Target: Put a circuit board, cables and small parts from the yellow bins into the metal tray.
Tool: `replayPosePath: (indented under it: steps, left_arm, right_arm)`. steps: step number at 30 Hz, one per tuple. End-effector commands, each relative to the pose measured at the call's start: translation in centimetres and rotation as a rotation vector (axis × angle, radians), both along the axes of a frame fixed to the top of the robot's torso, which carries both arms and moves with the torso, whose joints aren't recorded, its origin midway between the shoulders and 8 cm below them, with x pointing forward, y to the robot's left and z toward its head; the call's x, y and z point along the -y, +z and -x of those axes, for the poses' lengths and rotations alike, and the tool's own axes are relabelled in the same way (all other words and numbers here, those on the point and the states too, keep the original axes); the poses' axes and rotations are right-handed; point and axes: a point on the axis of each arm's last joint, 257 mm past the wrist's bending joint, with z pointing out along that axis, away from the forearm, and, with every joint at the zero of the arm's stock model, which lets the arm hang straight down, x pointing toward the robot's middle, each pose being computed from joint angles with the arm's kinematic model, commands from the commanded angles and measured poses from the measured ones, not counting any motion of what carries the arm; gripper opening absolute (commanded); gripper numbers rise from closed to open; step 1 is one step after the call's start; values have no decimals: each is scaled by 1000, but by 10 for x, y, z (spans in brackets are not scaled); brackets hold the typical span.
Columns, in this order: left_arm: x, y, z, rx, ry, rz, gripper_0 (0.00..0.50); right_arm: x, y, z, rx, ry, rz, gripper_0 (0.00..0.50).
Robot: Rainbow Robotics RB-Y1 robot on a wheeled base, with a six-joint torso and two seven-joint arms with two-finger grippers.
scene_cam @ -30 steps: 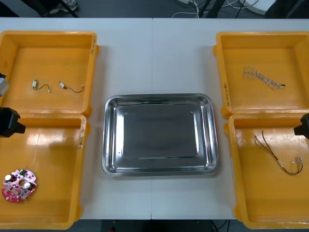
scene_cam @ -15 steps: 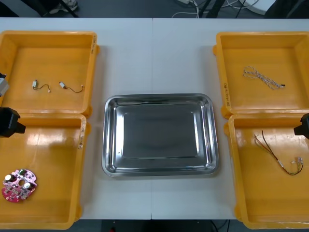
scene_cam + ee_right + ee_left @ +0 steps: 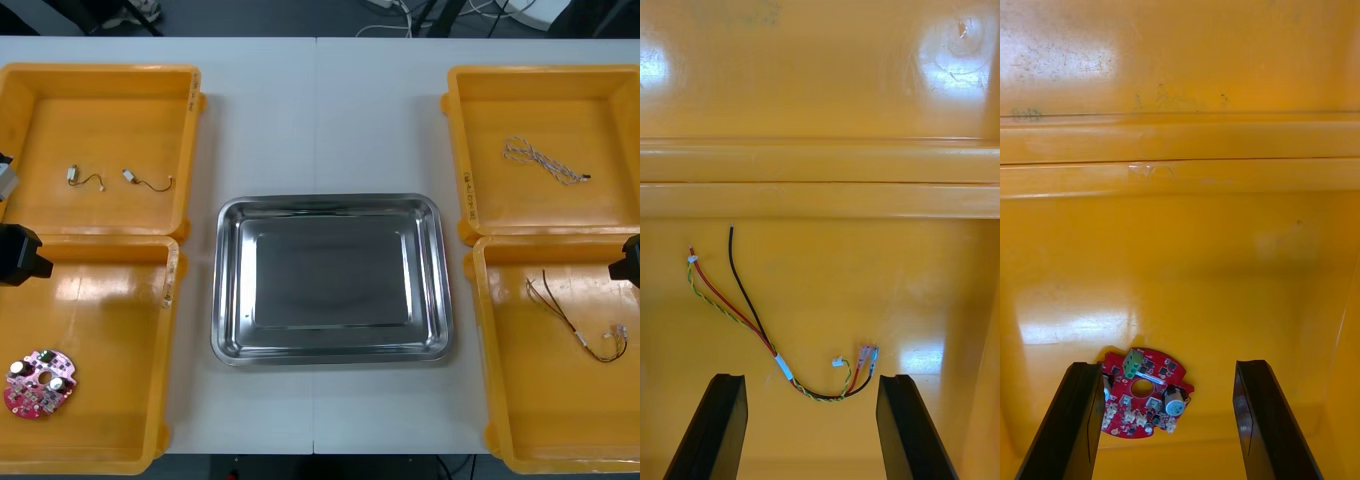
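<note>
- Round red circuit board (image 3: 38,383) lies flat in the left near yellow bin (image 3: 110,300), close to the outer wall and toward the near corner. The bin floor on the tray side of it is bare.
- Being round, the board has no long axis. In the left wrist view the board (image 3: 1142,391) carries a green block on the side toward the bin's far wall.
- Left gripper (image 3: 1166,367): fingers apart, nothing clamped. The board sits in the gap between them, nearer 1 finger than the other.
- Black, red and yellow cable (image 3: 580,320) lies in the right near bin (image 3: 500,400). Its long axis runs diagonally, loose ends toward the tray and far wall, connector end toward the outer wall.
- Right gripper (image 3: 811,379): fingers apart, holding nothing. The cable's looped connector end lies between them.
- Twisted blue and white cable (image 3: 545,160) lies in the right far bin (image 3: 470,120), stretched across the floor on a slight slant, clear of all walls.
- 2 small parts (image 3: 120,178) on short leads lie side by side in the left far bin (image 3: 110,100).
- Metal tray (image 3: 328,199) is bare and shiny, long axis across the table, with a strip of table (image 3: 320,100) on each side between it and the bins.
</note>
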Motion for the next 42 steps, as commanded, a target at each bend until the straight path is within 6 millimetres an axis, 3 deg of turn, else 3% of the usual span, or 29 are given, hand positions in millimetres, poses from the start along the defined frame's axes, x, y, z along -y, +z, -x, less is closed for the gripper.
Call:
replayPosePath:
  steps: [1,22,29,42]
  left_arm:
    - [-6,17,-6,46,-64,-45,500]
    - [-17,8,16,29,-260,-175,500]
    - [-22,-5,23,40,-366,-223,500]
    - [-30,-28,34,46,-495,-272,500]
  right_arm:
    - [3,14,2,27,49,64,500]
    - [-9,-6,13,27,95,42,500]
    - [-18,-25,19,27,86,3,500]
    - [-15,-57,33,34,63,-18,500]
